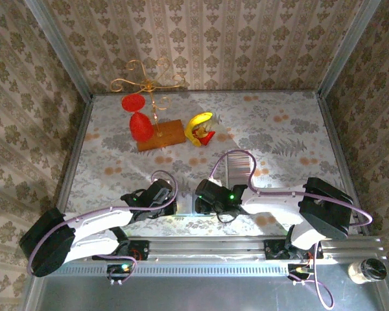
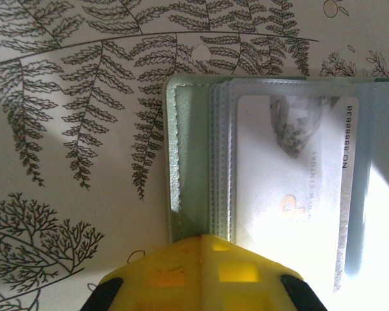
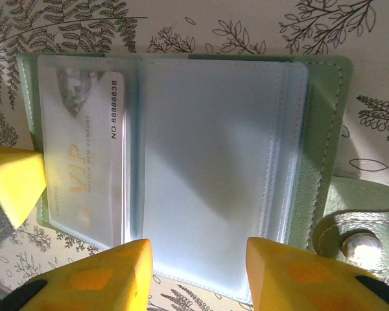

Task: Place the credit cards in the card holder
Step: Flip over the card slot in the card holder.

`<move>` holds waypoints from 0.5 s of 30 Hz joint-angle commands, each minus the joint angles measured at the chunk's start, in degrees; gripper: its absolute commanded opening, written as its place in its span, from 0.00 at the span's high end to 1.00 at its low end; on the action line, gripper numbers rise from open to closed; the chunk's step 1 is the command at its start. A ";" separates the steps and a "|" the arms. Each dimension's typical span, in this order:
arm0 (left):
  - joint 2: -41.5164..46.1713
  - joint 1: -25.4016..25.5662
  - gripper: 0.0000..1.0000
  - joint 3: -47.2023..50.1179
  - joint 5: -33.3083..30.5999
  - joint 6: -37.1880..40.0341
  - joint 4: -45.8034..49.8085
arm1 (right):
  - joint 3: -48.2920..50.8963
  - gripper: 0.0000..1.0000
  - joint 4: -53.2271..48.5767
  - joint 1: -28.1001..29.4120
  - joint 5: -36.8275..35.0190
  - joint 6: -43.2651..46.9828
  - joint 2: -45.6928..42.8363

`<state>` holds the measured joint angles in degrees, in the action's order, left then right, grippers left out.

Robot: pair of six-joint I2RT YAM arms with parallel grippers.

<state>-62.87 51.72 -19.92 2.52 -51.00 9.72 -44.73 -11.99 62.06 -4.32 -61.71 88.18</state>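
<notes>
The overhead view is bright and even, the counter [image 1: 279, 129] pale, with a small glare patch between the arms. In the left wrist view, light from the right burns out the lower right of the card holder [image 2: 181, 162]. Soft shadows mottle the counter at left, and the left end effector [image 2: 201, 259] is blurred. In the right wrist view the clear sleeves [image 3: 207, 162] glow bluish-white, and the right end effector [image 3: 198, 259] is soft-edged.
</notes>
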 commanded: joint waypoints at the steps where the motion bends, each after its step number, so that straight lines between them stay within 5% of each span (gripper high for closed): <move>1: -1.20 0.61 1.00 1.64 -0.41 -0.39 1.85 | -0.36 0.57 0.66 0.43 -0.79 -1.04 1.17; 15: -1.11 0.79 1.00 1.88 -0.50 -0.50 1.91 | -1.68 0.48 -0.81 1.28 -1.46 -2.40 5.24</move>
<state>-62.87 51.77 -19.92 2.48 -51.00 9.72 -45.67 -11.51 62.72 -4.40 -62.92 91.15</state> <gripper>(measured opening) 0.050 0.518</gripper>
